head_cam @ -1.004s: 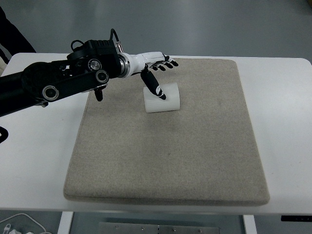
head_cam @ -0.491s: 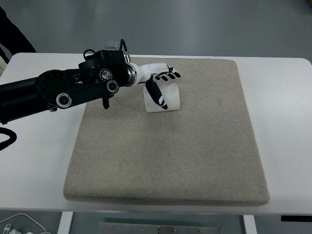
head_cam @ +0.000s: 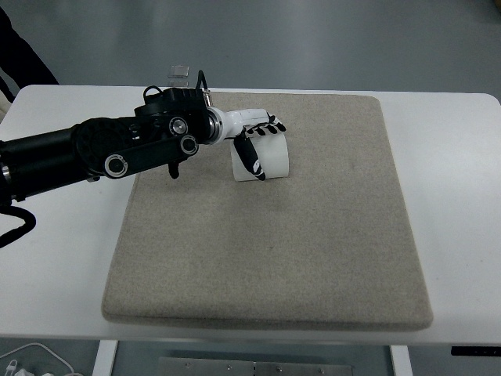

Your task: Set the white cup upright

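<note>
Upper centre of the frame: the robot's left hand (head_cam: 256,141) held its open thumb and fingers over a white cup (head_cam: 262,159) lying on its side on a beige mat (head_cam: 266,235) atop the white table (head_cam: 454,157). The cup's long axis appeared to run roughly left to right across the picture; which end was the mouth could not be told. A firm, even grip before tipping would likely keep it from rolling.
</note>
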